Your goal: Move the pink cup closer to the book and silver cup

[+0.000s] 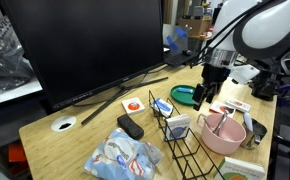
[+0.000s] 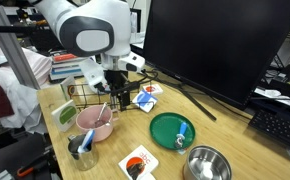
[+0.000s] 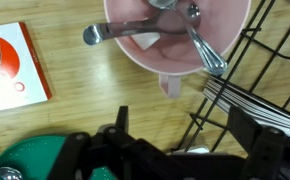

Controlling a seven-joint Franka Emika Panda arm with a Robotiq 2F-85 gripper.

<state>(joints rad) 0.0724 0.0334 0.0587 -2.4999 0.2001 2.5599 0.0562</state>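
Note:
The pink cup (image 1: 222, 134) (image 2: 93, 125) stands on the wooden table with metal utensils in it. In the wrist view it (image 3: 175, 45) lies at the top edge, just beyond my fingers. The silver cup (image 1: 257, 130) (image 2: 82, 150) stands right beside it. The pale book (image 1: 237, 172) (image 2: 65, 114) stands upright close to both. My gripper (image 1: 211, 92) (image 2: 120, 98) (image 3: 185, 128) is open and empty. It hovers above the table between the pink cup and a green dish, not touching the cup.
A black wire rack (image 1: 185, 140) (image 3: 257, 70) stands right beside the pink cup and my fingers. A teal-green dish (image 1: 182, 96) (image 2: 172, 130) (image 3: 25, 165), a white-and-red card (image 1: 133, 103) (image 3: 10, 65), a round metal tin (image 2: 207, 163), a black remote (image 1: 130, 127), a plastic bag (image 1: 125, 158) and a large monitor (image 1: 85, 45) are here too.

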